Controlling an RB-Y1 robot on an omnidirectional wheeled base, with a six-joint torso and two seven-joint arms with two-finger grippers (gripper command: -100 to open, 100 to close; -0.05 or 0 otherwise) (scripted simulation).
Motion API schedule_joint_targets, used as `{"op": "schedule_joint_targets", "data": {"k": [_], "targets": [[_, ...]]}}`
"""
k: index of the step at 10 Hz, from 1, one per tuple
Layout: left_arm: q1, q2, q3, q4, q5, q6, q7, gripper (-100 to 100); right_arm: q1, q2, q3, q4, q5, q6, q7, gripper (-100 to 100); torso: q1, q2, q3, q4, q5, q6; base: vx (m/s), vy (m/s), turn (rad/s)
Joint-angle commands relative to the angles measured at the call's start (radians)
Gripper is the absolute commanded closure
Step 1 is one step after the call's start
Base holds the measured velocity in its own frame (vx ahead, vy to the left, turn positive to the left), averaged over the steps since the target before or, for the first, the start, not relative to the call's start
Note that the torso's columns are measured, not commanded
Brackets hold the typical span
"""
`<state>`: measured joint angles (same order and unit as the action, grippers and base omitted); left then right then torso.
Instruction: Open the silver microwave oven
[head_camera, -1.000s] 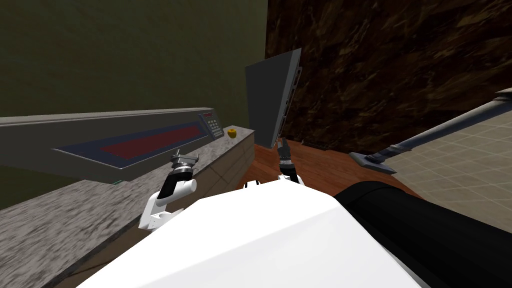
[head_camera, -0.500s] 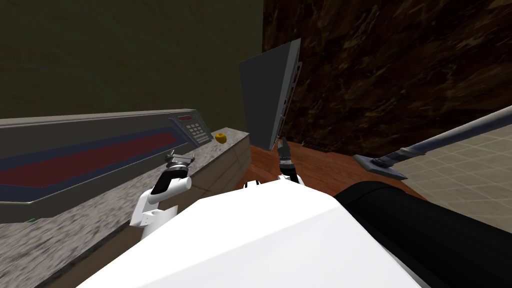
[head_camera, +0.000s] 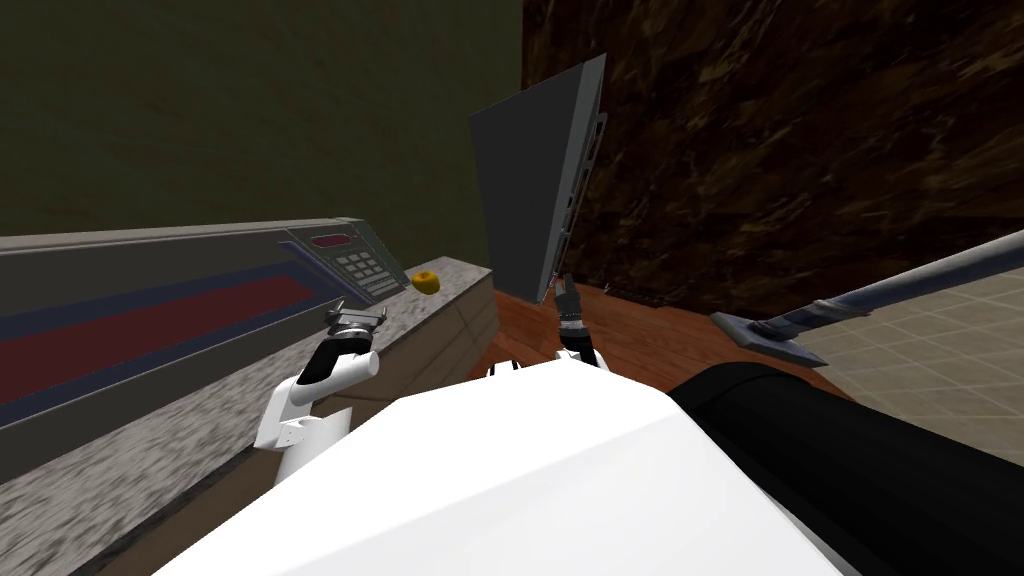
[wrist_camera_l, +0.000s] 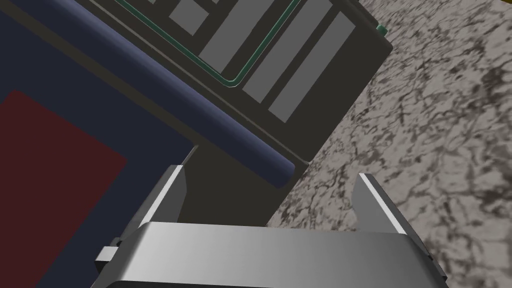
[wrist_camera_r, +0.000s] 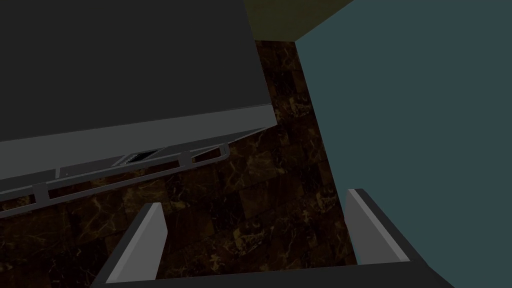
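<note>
Left gripper (wrist_camera_l: 272, 197) hovers by the microwave's (head_camera: 180, 250) door handle (wrist_camera_l: 220, 132), fingers spread, empty, ready to pull; right gripper (wrist_camera_r: 255, 225) likewise spread, idle.

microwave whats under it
The microwave stands on a grey speckled countertop, which runs on past its keypad end. Its body covers the patch directly beneath it, so anything there cannot be seen.

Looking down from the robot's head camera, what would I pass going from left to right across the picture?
Microwave oven's red and blue door → keypad → small yellow object → tall grey appliance → grey flat base of an upright post.
</note>
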<state>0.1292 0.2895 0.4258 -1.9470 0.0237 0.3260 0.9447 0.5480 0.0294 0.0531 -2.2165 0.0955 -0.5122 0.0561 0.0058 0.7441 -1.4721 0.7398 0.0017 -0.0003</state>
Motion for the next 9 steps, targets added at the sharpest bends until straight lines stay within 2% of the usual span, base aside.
{"op": "schedule_joint_targets", "data": {"k": [1,2,9], "targets": [[0.001,0.018,-0.039,-0.012,0.017,-0.001,-0.001,100,0.0,0.0,0.0,0.0,0.0,0.0,0.0,0,-0.002,-0.002,-0.001,-0.001,0.0,0.0,-0.185,0.027,-0.186],[0.001,0.018,-0.039,-0.012,0.017,-0.001,-0.001,100,-0.001,0.0,0.0,0.0,0.0,0.0,0.0,0,-0.003,0.004,0.002,0.001,-0.001,0.001,-0.24,0.065,-0.133],[0.004,0.082,-0.177,-0.053,0.078,-0.002,-0.005,100,-0.001,0.0,0.0,0.0,0.0,0.0,0.0,0,-0.006,-0.005,-0.004,-0.002,-0.002,0.0,-0.249,0.088,-0.14]]}}
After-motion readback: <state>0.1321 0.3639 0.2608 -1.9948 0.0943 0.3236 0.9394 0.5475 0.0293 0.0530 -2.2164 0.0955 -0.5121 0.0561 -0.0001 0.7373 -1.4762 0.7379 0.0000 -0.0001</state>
